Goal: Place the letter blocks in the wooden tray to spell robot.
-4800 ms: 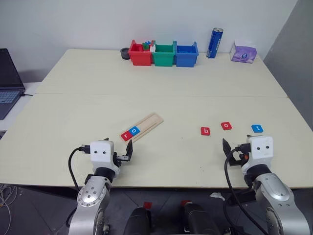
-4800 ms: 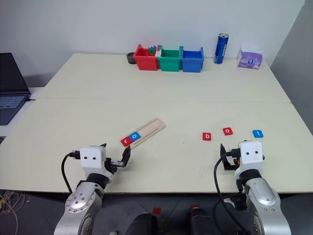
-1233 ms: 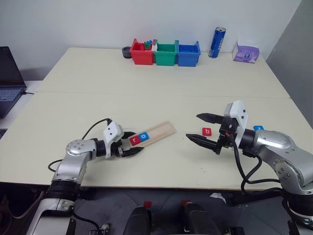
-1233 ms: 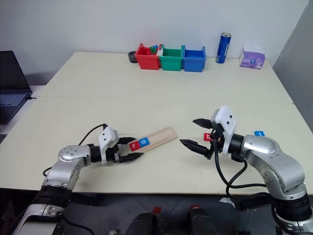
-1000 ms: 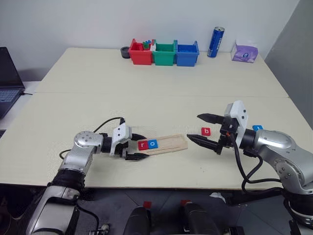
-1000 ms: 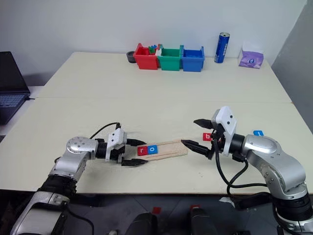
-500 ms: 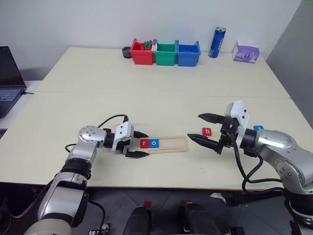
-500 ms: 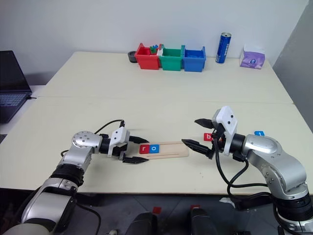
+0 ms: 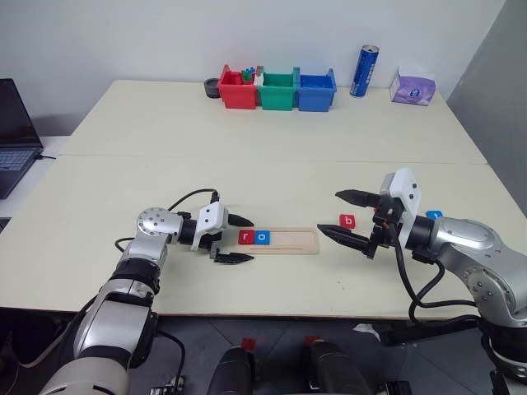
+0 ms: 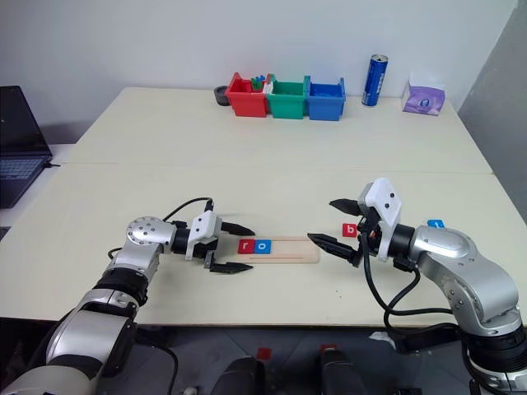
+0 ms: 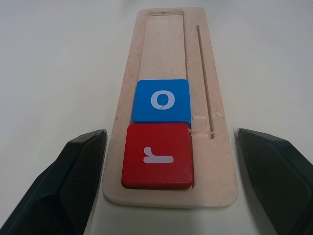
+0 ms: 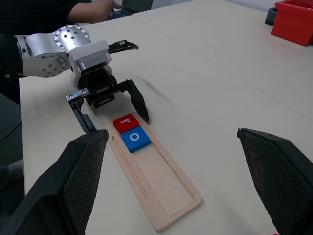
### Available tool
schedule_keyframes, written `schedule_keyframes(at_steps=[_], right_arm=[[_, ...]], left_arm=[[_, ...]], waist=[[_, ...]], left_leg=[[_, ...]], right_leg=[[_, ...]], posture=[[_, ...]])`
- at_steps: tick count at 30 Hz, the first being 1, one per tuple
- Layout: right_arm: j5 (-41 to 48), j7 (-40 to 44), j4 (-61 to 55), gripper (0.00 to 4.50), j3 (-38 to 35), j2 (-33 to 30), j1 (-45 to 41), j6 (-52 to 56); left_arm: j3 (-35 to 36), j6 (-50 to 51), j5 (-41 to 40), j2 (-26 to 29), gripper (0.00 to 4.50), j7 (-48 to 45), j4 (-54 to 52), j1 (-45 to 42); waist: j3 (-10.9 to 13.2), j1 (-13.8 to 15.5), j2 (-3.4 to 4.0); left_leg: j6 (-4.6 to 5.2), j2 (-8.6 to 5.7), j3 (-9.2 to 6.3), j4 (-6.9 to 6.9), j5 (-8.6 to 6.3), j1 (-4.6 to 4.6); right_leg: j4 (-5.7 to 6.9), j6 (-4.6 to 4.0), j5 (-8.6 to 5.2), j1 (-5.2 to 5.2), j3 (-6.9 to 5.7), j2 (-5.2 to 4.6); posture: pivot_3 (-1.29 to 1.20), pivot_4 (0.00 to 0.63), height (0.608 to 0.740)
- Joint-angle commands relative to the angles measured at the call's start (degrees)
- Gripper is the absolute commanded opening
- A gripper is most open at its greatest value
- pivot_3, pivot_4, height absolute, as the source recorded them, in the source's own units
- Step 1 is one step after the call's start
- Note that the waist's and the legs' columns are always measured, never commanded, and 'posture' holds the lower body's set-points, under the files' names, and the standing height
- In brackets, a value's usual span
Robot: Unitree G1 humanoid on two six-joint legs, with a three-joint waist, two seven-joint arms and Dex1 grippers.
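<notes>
From the head camera, the long pale wooden tray [image 9: 276, 240] lies flat across the near middle of the cream table [image 9: 247, 156], its left end framed by the left gripper [image 9: 235, 239], whose two black fingers stand open on either side without clamping it — apparently placed to steady or square the tray. A red square tile marked r [image 9: 245, 237] and a blue square tile marked o [image 9: 261, 238] sit touching at the tray's left end, so the groove to their right is free for three more letters. The right gripper [image 9: 350, 217] hovers spread wide just past the tray's right end, holding nothing, beside the red tile marked b [image 9: 347, 220]; a blue tile [image 9: 434, 215] peeks out behind that arm. In the left wrist view, the open fingertips [image 11: 80, 161] flank the tray end, r nearest. In the right wrist view, the tray [image 12: 161, 188] lies between the wide fingers — probably lined up for the next pick.
</notes>
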Motion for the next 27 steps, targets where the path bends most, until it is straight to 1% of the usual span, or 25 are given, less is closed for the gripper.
schedule_keyframes(at_steps=[1,3,7,10,13,16,20,23,27], right_arm=[[1.16,-1.65,-1.39,4.5,-2.13,0.4,0.45,0.4],[1.42,-3.12,-1.7,4.5,-2.63,0.82,0.9,1.18],[0.89,-9.83,-5.0,4.5,-4.72,1.96,4.74,4.72],[1.62,-14.76,-8.13,4.5,-5.83,4.03,7.49,7.68],[-0.23,-20.94,-10.63,4.5,-5.39,6.36,10.4,10.86],[-4.4,-28.24,-10.7,4.5,-2.96,9.19,11.62,14.21],[-10.35,-37.21,-7.76,4.5,0.05,14.92,9.81,16.94],[-12.93,-41.75,-5.44,4.5,-0.13,19.26,7.07,19.42],[-14.96,-44.48,-3.03,4.5,-0.62,22.91,4.45,21.61]], left_arm=[[0.36,-0.38,0.44,0.69,4.49,-0.53,-1.03,-0.6],[0.7,0.76,-0.13,1.5,4.49,-0.98,-2.81,-0.21],[2.08,7.7,-3.5,5.15,4.49,-3.33,-13.8,2.58],[3.37,13.66,-5.74,7.36,4.49,-2.4,-22.52,5.02],[5.15,20.47,-8.27,8.89,4.49,0.56,-32.43,8.36],[7.0,25.56,-9.35,7.57,4.49,8.33,-42.51,12.98],[7.24,34.48,-11.69,3.64,4.49,19.02,-58.34,23.11],[7.27,38.62,-11.75,2.03,4.49,24.38,-65.3,28.31],[7.29,42.14,-12.19,1.46,4.49,28.78,-70.17,31.3]], waist=[[0.0,-0.01,0.0],[0.0,-0.03,0.0],[0.0,-0.06,0.0],[0.01,-0.07,0.01],[0.01,-0.08,0.01],[0.0,-0.08,0.01],[-0.01,-0.27,0.04],[-0.01,-0.23,0.04],[-0.02,-0.22,0.04]], left_leg=[[0.0,0.0,0.0,0.0,0.0,0.0],[0.0,0.01,0.0,0.0,0.0,0.0],[0.0,0.02,-0.02,-0.02,0.0,-0.03],[0.0,0.06,-0.05,-0.05,0.0,-0.03],[0.0,0.08,-0.08,-0.05,0.0,-0.02],[-0.01,0.09,-0.06,-0.04,0.0,0.0],[-0.01,0.12,-0.01,-0.05,0.0,0.02],[-0.02,0.1,-0.03,-0.04,0.01,0.01],[-0.02,0.11,-0.09,-0.05,0.01,0.03]], right_leg=[[0.0,0.0,0.0,0.0,0.0,0.0],[0.0,0.0,0.0,0.0,0.0,0.0],[0.01,-0.03,0.01,-0.02,0.0,0.01],[0.03,-0.03,0.01,-0.04,-0.01,0.0],[0.04,-0.01,0.0,-0.03,0.0,0.0],[0.04,0.0,0.0,-0.02,0.04,-0.03],[0.04,0.0,-0.01,-0.03,0.11,-0.05],[0.05,0.0,-0.01,-0.04,0.16,-0.03],[0.05,-0.01,-0.01,-0.03,0.14,0.0]], posture=[[0.0,0.15,0.74],[0.0,0.15,0.74],[0.0,0.15,0.74],[0.0,0.15,0.74],[0.0,0.15,0.74],[0.0,0.15,0.74],[0.0,0.15,0.74],[0.0,0.15,0.74],[0.0,0.15,0.74]])
